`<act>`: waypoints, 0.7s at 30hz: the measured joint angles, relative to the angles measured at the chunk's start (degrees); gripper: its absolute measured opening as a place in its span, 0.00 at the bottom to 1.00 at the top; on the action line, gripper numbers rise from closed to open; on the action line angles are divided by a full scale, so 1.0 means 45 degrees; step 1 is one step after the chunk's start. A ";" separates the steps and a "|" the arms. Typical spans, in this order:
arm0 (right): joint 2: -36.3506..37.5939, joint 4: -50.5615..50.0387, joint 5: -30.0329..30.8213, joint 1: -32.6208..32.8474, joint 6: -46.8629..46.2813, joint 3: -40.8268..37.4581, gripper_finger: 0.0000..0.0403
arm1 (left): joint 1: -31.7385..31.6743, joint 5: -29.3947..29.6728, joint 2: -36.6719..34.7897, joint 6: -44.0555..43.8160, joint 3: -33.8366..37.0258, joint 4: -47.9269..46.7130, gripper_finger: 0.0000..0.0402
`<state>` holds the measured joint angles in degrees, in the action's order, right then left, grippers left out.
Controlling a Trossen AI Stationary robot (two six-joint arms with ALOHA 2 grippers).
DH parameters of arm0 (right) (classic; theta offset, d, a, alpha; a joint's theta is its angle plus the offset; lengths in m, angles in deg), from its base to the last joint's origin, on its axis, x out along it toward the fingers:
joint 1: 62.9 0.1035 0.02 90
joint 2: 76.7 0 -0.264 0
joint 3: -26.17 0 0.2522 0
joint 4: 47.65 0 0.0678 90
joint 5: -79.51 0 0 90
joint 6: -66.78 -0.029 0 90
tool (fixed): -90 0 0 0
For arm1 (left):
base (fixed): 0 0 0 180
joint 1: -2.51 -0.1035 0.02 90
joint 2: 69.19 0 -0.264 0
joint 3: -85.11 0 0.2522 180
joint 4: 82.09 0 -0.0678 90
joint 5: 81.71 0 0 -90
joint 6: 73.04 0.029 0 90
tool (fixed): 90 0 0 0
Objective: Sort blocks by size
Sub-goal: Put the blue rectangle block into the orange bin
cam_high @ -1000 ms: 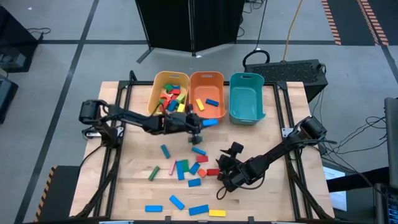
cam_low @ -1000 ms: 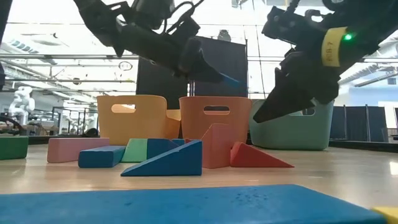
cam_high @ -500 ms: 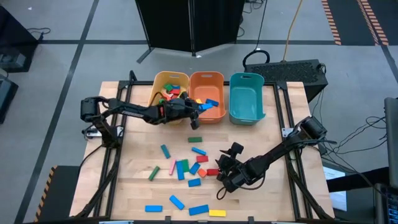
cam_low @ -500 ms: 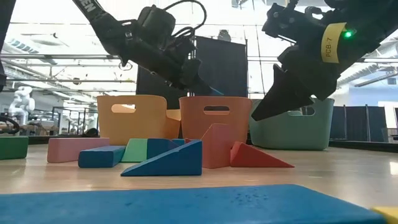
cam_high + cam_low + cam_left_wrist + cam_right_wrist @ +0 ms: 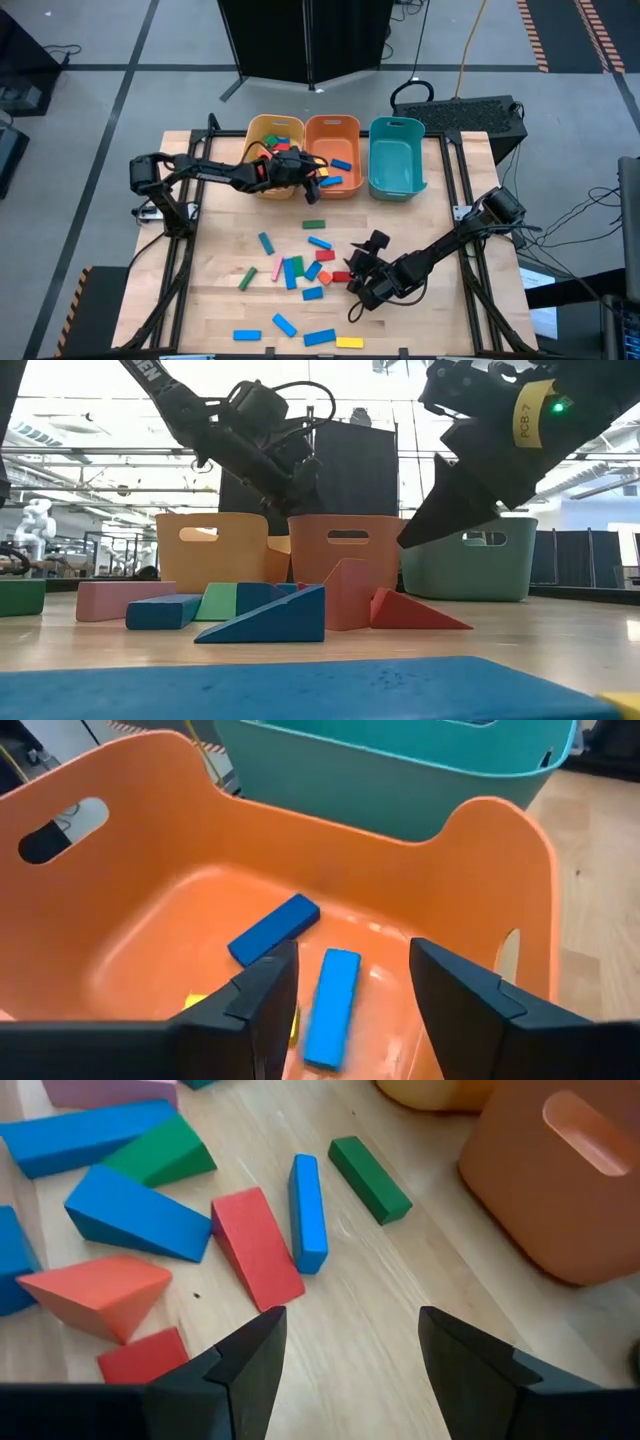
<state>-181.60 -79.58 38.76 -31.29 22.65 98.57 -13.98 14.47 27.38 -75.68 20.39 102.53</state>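
**Around my workspace**

My wooden table (image 5: 220, 300) carries three bins in a row along its far edge: a yellow bin (image 5: 256, 130), an orange bin (image 5: 348, 127) touching it, and a teal bin (image 5: 397, 152) just beside that. Beyond the table stands a dark cabinet (image 5: 305, 35). A black box (image 5: 480, 115) sits by the teal bin, a yellow cable (image 5: 468, 50) running toward it across the grey floor (image 5: 90, 90).

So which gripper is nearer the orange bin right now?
Left. The left gripper hangs open over the orange bin, with blue blocks lying in it just below. The right gripper hovers, open, over loose blocks mid-table, well short of the bins.
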 joint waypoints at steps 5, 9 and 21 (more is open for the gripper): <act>0.0000 0.0763 0.0038 -0.0220 0.1149 0.0000 0.53 | 0.0011 -0.1141 -0.0225 0.0396 0.0000 -0.0299 0.49; 0.0000 0.1374 -0.0153 -0.0713 0.2938 -0.0005 0.53 | 0.0268 -0.1708 -0.0859 0.1045 -0.0010 -0.1375 0.49; -0.0598 0.3792 -0.4588 -0.3109 0.5686 -0.0005 0.53 | 0.1871 -0.0808 -0.3964 0.1699 0.0172 -0.5169 0.49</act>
<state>-184.29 -62.52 18.12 -45.28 48.23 98.54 -5.56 10.83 9.54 -68.03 21.17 79.27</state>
